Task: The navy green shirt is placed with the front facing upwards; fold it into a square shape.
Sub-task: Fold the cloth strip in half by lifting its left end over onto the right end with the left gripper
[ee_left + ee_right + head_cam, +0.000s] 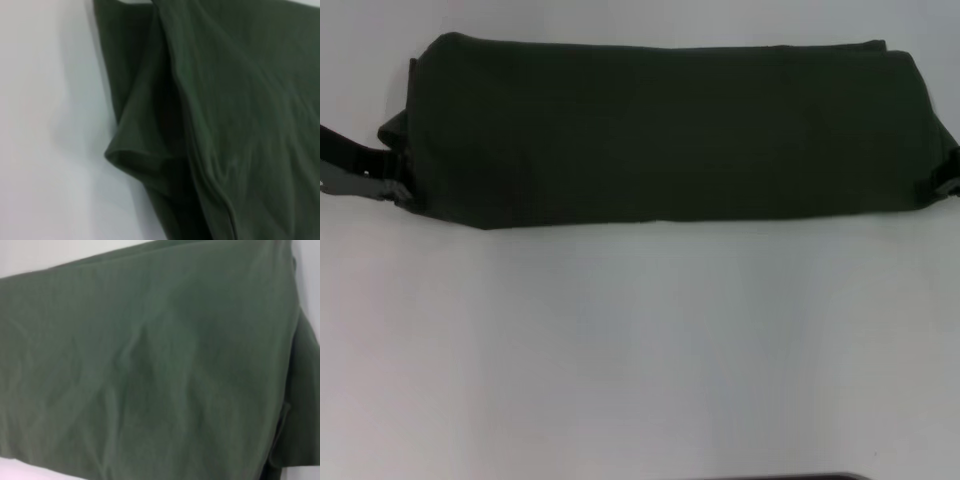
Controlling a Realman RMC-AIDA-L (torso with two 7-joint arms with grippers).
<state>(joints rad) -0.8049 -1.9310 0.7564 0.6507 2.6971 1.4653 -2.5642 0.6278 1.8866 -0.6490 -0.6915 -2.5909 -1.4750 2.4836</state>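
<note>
Risks skewing the navy green shirt [660,130], folded into a long band across the far side of the table [640,350], through uneven pulls or slipped layers from left gripper [380,185] and right gripper [948,178] at its ends, grip state unreadable.

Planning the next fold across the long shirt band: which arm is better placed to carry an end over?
Neither clearly. The left gripper and right gripper sit at opposite ends of the navy green shirt; more of the left shows.
</note>
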